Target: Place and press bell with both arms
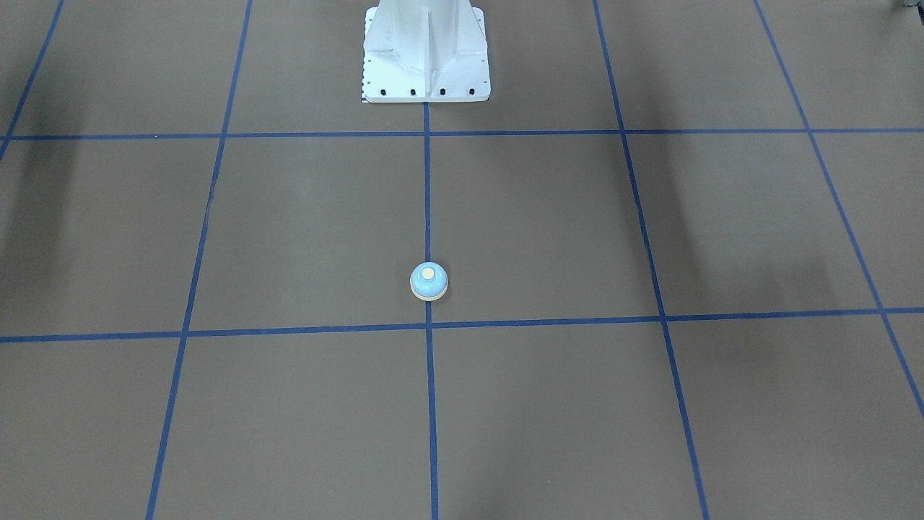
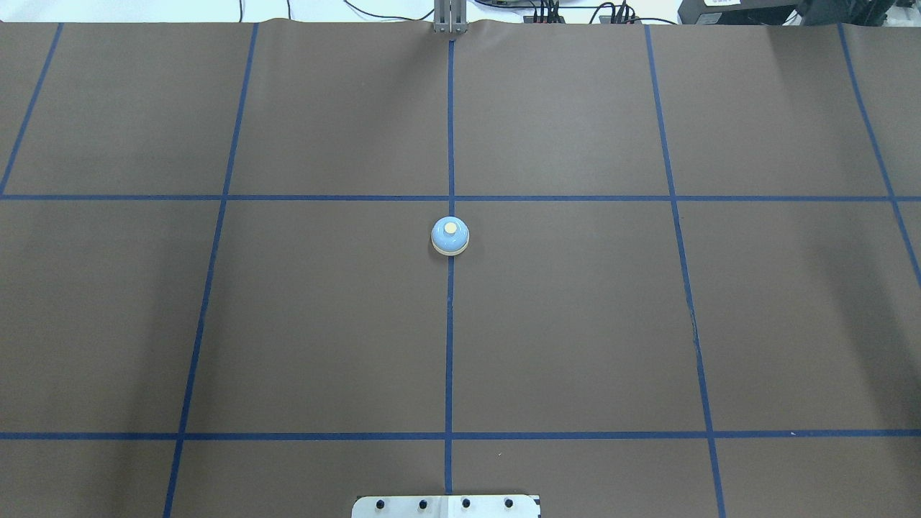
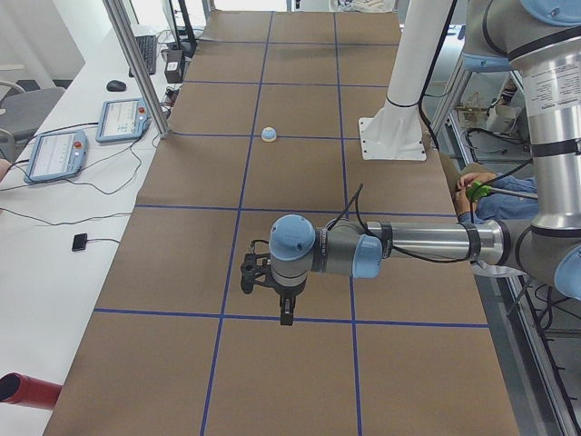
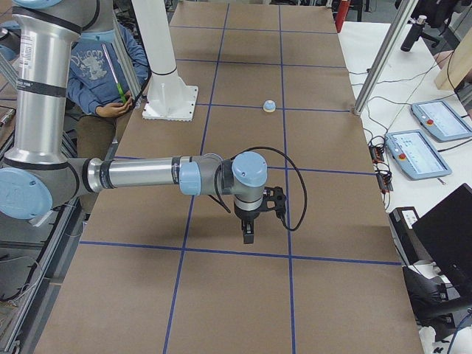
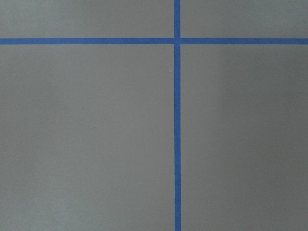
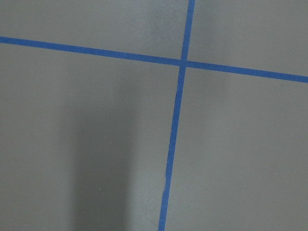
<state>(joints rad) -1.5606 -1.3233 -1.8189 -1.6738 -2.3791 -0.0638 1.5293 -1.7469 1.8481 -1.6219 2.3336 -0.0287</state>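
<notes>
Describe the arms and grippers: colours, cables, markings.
Both the left arm and right arm are silver tubes with grey joints and light-blue caps; small print on the upper tubes is unreadable. The left gripper and right gripper are black, each with a black cable looping off the wrist.

Bright, even, diffuse light from above fell on the matte brown paper table covering. Soft, broad shadows lay toward its left and right ends, and another darkened the right wrist view's lower left. Focus was sharp throughout; wrist views looked greyer.
</notes>
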